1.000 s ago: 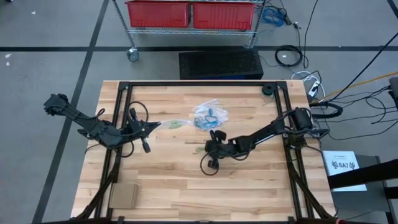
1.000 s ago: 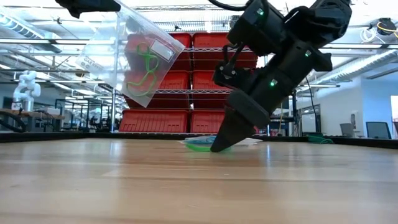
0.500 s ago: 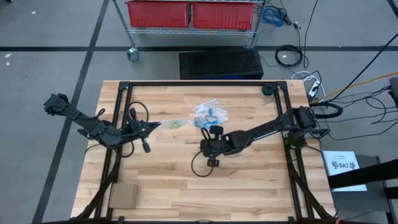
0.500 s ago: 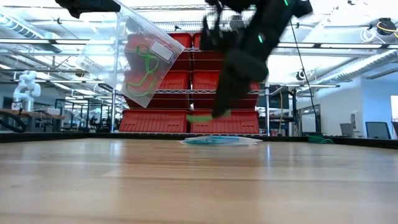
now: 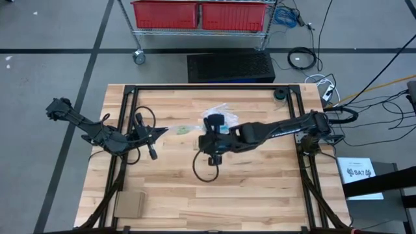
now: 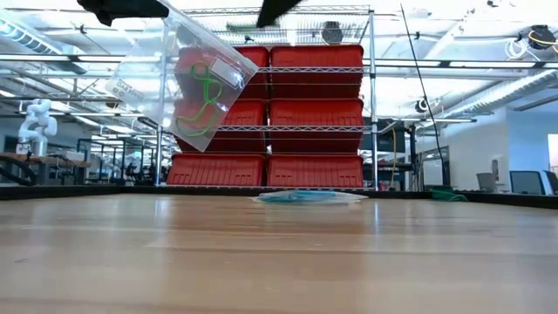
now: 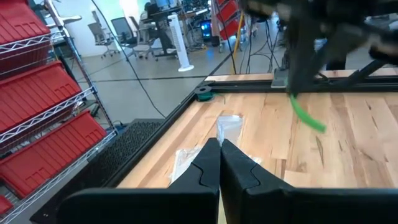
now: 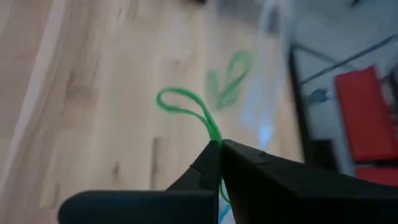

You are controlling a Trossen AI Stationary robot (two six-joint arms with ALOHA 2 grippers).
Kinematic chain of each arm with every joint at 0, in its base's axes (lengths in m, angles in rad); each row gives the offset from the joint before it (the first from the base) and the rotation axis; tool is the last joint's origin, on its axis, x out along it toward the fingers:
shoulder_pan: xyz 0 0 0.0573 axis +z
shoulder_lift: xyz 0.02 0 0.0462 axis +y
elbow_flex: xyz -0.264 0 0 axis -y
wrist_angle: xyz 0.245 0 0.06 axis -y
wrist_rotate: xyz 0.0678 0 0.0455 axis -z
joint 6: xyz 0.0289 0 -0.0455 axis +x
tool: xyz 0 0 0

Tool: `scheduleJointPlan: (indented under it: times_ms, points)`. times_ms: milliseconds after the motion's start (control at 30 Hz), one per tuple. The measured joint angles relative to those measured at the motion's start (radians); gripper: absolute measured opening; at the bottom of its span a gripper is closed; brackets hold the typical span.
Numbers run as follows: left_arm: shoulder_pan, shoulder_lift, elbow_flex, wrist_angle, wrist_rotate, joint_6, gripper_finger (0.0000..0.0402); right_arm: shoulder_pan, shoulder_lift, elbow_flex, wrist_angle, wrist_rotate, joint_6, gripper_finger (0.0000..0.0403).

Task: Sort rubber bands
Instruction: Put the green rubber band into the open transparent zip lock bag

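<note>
In the high view, the left gripper (image 5: 158, 132) holds a clear bag (image 5: 177, 129) over the table (image 5: 260, 188), and the right gripper (image 5: 207, 138) is near the middle, beside the pile of bags (image 5: 218, 110).

In the low view, the clear bag (image 6: 179, 78) hangs high with green bands (image 6: 206, 96) inside; more bags (image 6: 305, 197) lie far back.

In the left wrist view, the fingers (image 7: 208, 165) are pressed together on the bag.

In the right wrist view, the closed fingers (image 8: 211, 162) pinch a green rubber band (image 8: 186, 109) above the wood.

Left gripper (image 5: 158, 130) raised at table's left, fingers together, right gripper (image 5: 203, 141) stretched toward it, fingers pinched.
</note>
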State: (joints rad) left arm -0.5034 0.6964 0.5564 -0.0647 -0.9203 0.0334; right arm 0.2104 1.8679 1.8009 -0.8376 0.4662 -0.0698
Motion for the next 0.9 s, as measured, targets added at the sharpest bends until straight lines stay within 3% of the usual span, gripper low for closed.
scheduleJointPlan:
  times_ms: [300, 567, 800, 900]
  points:
    - [0.0, 0.0, 0.0, 0.007, 0.019, 0.0, 0.0, -0.025, -0.001, 0.116, 0.043, 0.131, -0.127, 0.0]
    - [0.0, 0.0, 0.0, 0.022, 0.027, 0.002, 0.0, -0.079, 0.081, 0.117, 0.189, 0.134, -0.231, 0.0]
    - [0.0, 0.0, 0.0, 0.022, 0.027, 0.007, 0.0, -0.085, 0.122, 0.117, 0.217, 0.128, -0.252, 0.0]
    - [0.0, 0.0, 0.0, 0.025, 0.027, 0.007, 0.0, -0.084, 0.122, 0.117, 0.245, 0.074, -0.229, 0.0]
